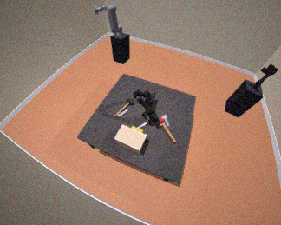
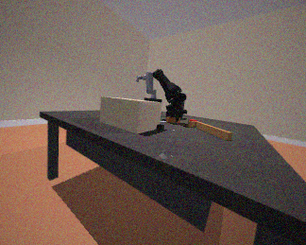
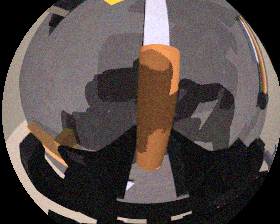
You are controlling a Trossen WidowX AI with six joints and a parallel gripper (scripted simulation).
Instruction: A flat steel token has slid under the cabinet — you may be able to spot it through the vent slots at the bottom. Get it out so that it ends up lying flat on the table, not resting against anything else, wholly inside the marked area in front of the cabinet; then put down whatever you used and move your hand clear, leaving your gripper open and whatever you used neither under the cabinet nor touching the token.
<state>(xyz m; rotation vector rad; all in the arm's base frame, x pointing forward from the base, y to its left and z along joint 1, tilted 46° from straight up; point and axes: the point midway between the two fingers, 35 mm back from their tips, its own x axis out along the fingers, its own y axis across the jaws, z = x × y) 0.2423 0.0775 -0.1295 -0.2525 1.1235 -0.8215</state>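
Observation:
My gripper [image 1: 150, 122] [image 2: 171, 119] [image 3: 151, 129] is shut on the wooden handle [image 3: 156, 107] of a tool with a flat, pale metal blade [image 1: 140, 125] [image 3: 157, 22]. The blade points away from the fingers, toward the cabinet [image 1: 130, 138] [image 2: 130, 114], a pale box. In the top view the blade crosses over or beside the yellow marking [image 1: 140, 130] at the cabinet's edge; a corner of the yellow marking [image 3: 114, 1] shows at the top of the wrist view. Whether the blade touches the table is unclear. The steel token cannot be made out in any view.
A hammer-like tool with a wooden handle [image 1: 168, 134] [image 2: 214, 130] lies to one side, a red spot [image 1: 161, 120] [image 2: 193, 121] near its head. Another wooden handle [image 1: 122, 109] and a grey piece lie on the other side. All stand on the dark table [image 1: 164, 166] [image 2: 188, 157].

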